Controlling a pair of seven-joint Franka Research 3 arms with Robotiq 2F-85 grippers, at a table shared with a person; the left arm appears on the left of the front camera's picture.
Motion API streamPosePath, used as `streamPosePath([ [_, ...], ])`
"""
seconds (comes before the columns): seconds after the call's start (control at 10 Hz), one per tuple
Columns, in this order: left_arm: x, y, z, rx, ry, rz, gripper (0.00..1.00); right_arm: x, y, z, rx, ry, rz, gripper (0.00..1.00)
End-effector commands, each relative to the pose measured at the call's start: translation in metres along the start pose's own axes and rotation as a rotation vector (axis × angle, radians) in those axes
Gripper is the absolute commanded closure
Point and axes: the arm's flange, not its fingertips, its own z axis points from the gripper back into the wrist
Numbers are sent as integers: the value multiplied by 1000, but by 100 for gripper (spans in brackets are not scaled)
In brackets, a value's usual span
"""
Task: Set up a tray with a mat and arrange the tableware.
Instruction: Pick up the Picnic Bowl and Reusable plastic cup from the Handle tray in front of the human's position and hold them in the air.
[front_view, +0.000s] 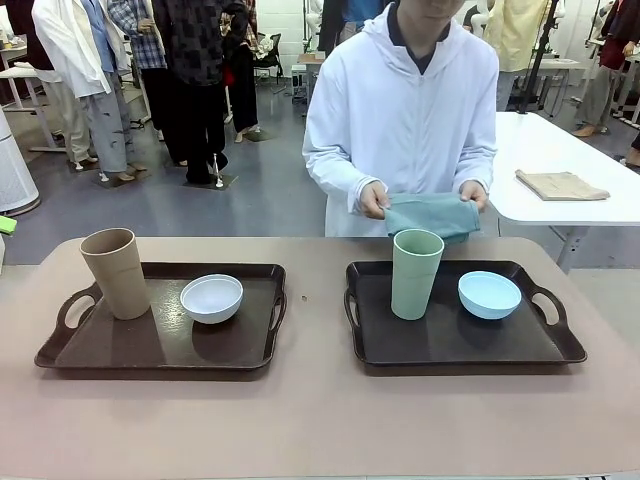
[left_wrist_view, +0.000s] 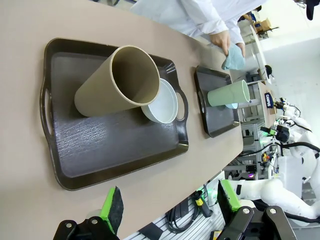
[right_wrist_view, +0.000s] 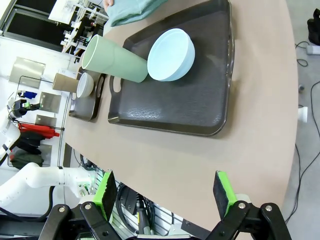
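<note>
Front and wrist views, two dark trays side by side on my tan table (front_view: 320, 425). My left gripper (left_wrist_view: 169, 197) is released, its green-padded fingers spread wide and holding nothing, hanging above the near table edge short of the left tray (front_view: 150, 345); my right gripper (right_wrist_view: 164, 189) is likewise released and empty, poised over the near edge on my side of the right tray (front_view: 450, 345). On the left tray, the tan tumbler (front_view: 116, 272) stands upright at the left end by the handle; the white bowl (front_view: 211, 298) sits just beside it toward the tray's middle, mouth up. On the right tray, the pale green tumbler (front_view: 416, 273) stands upright left of centre; the light blue bowl (front_view: 489, 294) rests to its right, near but apart. At the far side, a person in a white hooded jacket holds a folded teal cloth (front_view: 432, 214) in both hands, one hand (front_view: 373, 199) on each end, at the table's far edge just behind the right tray; whether the cloth touches the table, I cannot tell.
</note>
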Motion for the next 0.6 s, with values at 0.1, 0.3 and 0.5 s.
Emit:
streamPosePath([
  [0.1, 0, 2, 0, -15, -4, -6, 0, 2, -3, -1, 25, -19, 13, 0],
  [0.3, 0, 2, 0, -15, -4, -6, 0, 2, -3, -1, 25, -19, 13, 0],
  [0.5, 0, 2, 0, -15, -4, -6, 0, 2, -3, -1, 25, -19, 13, 0],
])
